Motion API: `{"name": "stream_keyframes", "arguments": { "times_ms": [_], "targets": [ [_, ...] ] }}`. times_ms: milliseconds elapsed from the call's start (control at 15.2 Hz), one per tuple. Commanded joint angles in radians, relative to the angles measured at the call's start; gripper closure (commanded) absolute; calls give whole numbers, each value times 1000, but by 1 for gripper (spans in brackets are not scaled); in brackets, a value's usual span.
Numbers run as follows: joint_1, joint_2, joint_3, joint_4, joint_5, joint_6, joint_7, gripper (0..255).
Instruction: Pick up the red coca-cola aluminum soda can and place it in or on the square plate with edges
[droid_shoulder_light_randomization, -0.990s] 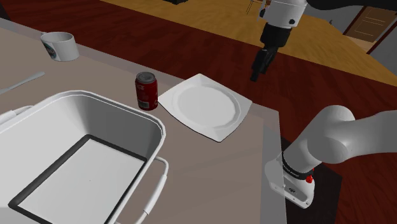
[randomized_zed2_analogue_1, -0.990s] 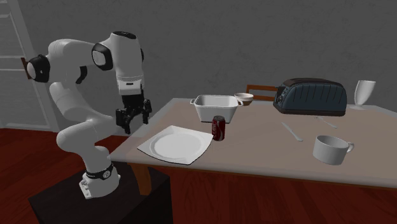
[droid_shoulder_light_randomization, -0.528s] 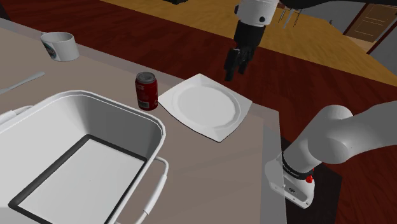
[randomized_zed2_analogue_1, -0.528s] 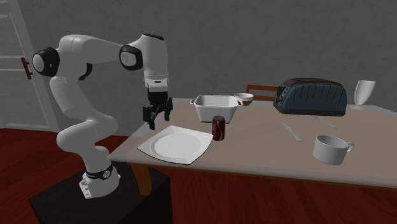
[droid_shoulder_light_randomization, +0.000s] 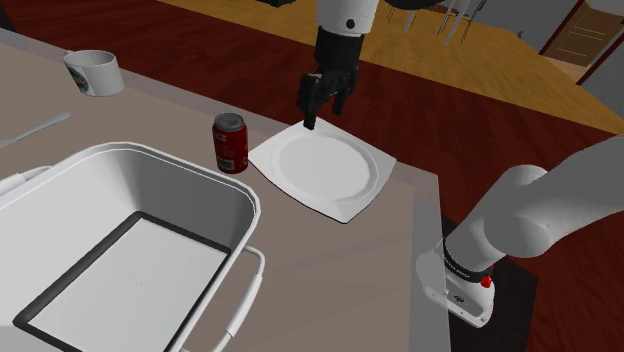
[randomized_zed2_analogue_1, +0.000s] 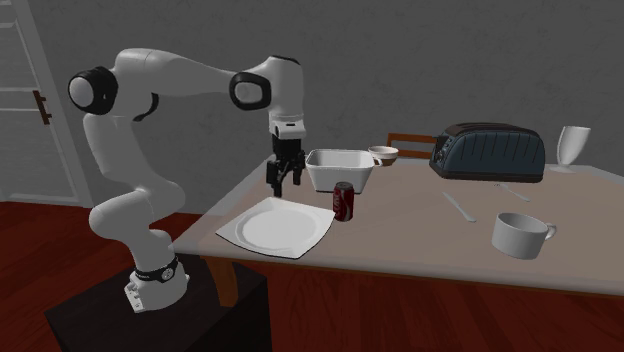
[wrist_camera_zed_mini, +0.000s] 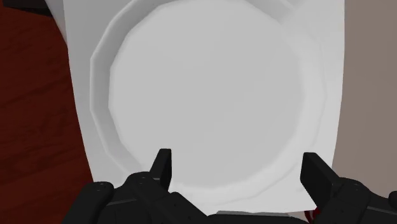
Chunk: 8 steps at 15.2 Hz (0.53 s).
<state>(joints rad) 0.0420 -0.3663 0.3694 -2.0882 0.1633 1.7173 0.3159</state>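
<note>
Swung in from off the counter (droid_shoulder_light_randomization: 330, 270), the open, empty pincer (droid_shoulder_light_randomization: 322, 112) is hovering over the square plate (droid_shoulder_light_randomization: 325, 170) and should be centring squarely over the red can (droid_shoulder_light_randomization: 230, 143) beside it.

Red can (droid_shoulder_light_randomization: 230, 143), white square plate (droid_shoulder_light_randomization: 322, 166), black gripper (randomized_zed2_analogue_1: 284, 186), beige tabletop (droid_shoulder_light_randomization: 330, 270).

White baking dish (randomized_zed2_analogue_1: 340, 168) near small bowl (randomized_zed2_analogue_1: 383, 154); dark toaster (randomized_zed2_analogue_1: 487, 152), glass (randomized_zed2_analogue_1: 571, 146), white mug (randomized_zed2_analogue_1: 520, 234) on table (randomized_zed2_analogue_1: 420, 225).

Looking past a plain grey wall (randomized_zed2_analogue_1: 420, 60), dark red wooden floor (randomized_zed2_analogue_1: 420, 322), long beige table (randomized_zed2_analogue_1: 420, 238), brown wooden chair (randomized_zed2_analogue_1: 406, 138) tucked behind.
</note>
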Motion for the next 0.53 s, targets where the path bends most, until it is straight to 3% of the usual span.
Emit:
{"name": "stream_keyframes", "arguments": {
  "times_ms": [0, 462],
  "targets": [
    [1, 72, 38, 66, -18, 13, 54, 0],
    [27, 354, 149, 340, -148, 15, 251, 0]
  ]
}}
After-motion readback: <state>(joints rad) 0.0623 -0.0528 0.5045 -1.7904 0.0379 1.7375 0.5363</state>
